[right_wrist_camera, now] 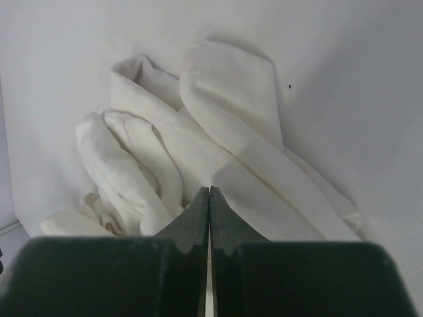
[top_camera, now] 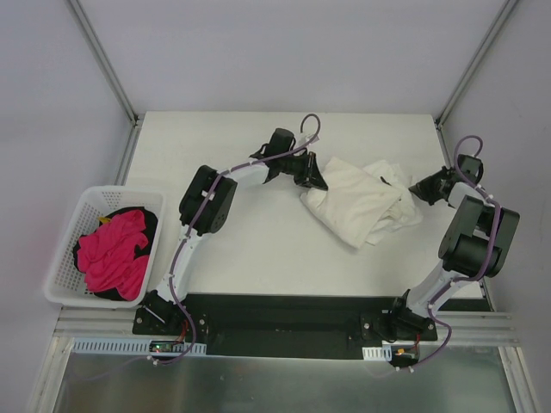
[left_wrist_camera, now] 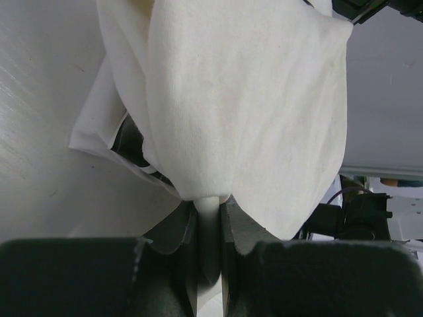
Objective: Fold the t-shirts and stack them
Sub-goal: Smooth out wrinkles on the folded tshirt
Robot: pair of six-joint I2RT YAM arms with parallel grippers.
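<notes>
White table (top_camera: 258,249) within grey walls (top_camera: 258,52): left claw (left_wrist_camera: 210,206) pinches cream t-shirt (top_camera: 353,202), right claw (right_wrist_camera: 209,198) closed beside it.

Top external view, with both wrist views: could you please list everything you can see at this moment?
cream-white t-shirt: one, cream-white, crumpled right of table centre
white t-shirt: one, white, bunched against the cream one
basket: one, white, beside the table's left edge
pink cloth: one, pink, in basket
black cloth: one, black, under the pink cloth
table: one, white
left gripper: black, shut on cream-white t-shirt
right gripper: black, shut, empty, at the pile's right
</notes>
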